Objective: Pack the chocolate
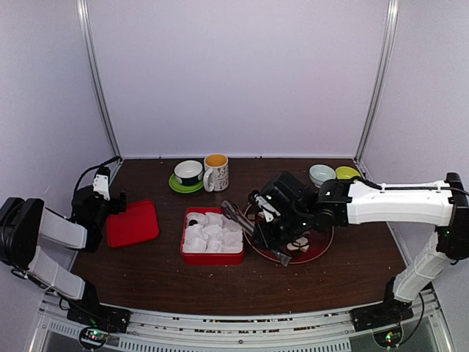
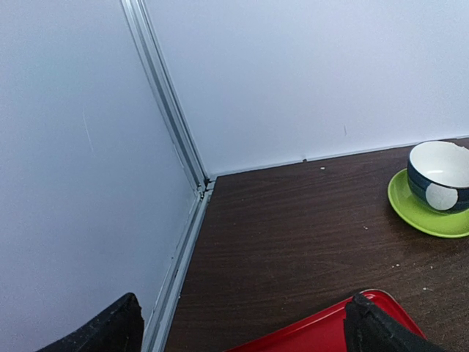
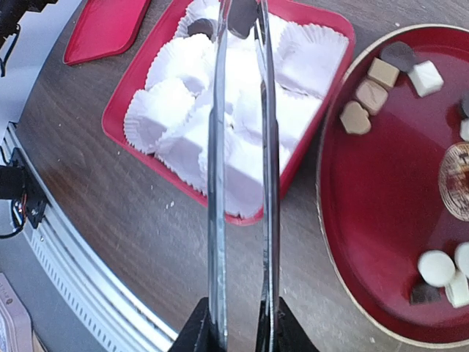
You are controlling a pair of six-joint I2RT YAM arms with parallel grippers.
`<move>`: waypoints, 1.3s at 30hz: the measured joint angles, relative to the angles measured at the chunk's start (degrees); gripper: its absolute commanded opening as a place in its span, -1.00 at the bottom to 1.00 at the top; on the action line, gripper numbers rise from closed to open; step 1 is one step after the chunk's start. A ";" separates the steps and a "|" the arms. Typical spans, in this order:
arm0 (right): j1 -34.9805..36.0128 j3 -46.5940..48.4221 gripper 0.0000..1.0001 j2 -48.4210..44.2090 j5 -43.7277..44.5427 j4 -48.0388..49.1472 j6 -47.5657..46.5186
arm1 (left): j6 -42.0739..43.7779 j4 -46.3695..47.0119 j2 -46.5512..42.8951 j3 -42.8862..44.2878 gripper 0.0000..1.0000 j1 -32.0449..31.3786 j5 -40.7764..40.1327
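My right gripper (image 3: 238, 323) is shut on a pair of long metal tongs (image 3: 218, 183). The tongs reach out over a red box (image 3: 117, 121) filled with white paper cups (image 3: 157, 110). A dark brown chocolate (image 3: 242, 17) is pinched between the tong tips, above the far cups. Another dark piece (image 3: 199, 28) lies in a cup beside it. More chocolate, tan, cream-white and dark (image 3: 383, 72), lies on the round red plate (image 3: 381, 198) to the right. My left gripper (image 2: 245, 330) stands open at the far left, over the corner of a red lid (image 2: 308, 334).
A blue-and-white bowl on a green saucer (image 1: 188, 173) and a mug (image 1: 216, 172) stand at the back. Two small bowls (image 1: 321, 174) sit at the back right. The red lid (image 1: 133, 224) lies left of the box. The left wall's rail (image 2: 183, 242) runs close to my left fingers.
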 measured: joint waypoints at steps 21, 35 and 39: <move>0.02 12.37 -0.51 21.33 3.87 4.50 -2.62 | 0.00 0.00 0.00 0.00 0.96 0.00 0.00; 0.07 13.22 -0.44 21.44 7.28 3.23 -2.49 | 0.00 0.00 0.00 0.00 0.95 0.00 0.00; 0.07 13.44 -0.38 21.46 7.61 3.17 -2.51 | 0.00 0.00 0.00 0.00 0.96 0.00 0.00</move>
